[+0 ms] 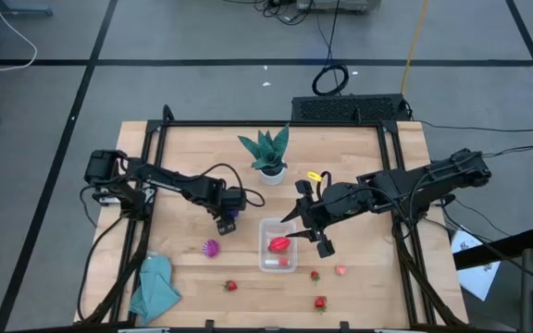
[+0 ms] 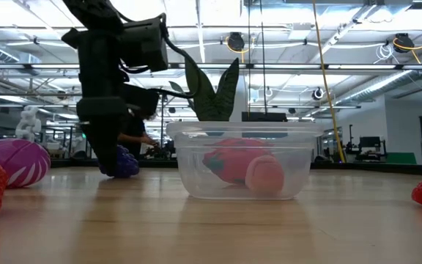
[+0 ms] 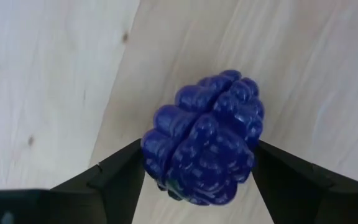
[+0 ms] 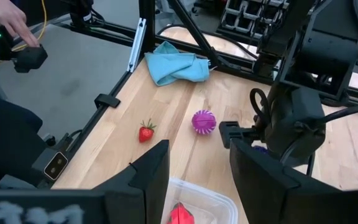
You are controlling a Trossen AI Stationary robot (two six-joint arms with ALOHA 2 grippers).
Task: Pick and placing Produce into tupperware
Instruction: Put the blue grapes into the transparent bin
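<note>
My left gripper points down at a dark purple berry on the table left of the clear tupperware, shut on it; it also shows in the low view. The tupperware holds a red strawberry and a pale pink piece. My right gripper is open and empty, above the tupperware's right side. A magenta fruit, strawberries and a pink piece lie on the table. My left gripper pinches the dark purple berry by two opposite sides between its two fingers. The fingers come from above, pointing down. The berry's underside rests on the table.
A green plant in a white pot stands behind the tupperware. A teal cloth lies at the near left corner. A person's hand shows beyond the table's edge in the right wrist view.
</note>
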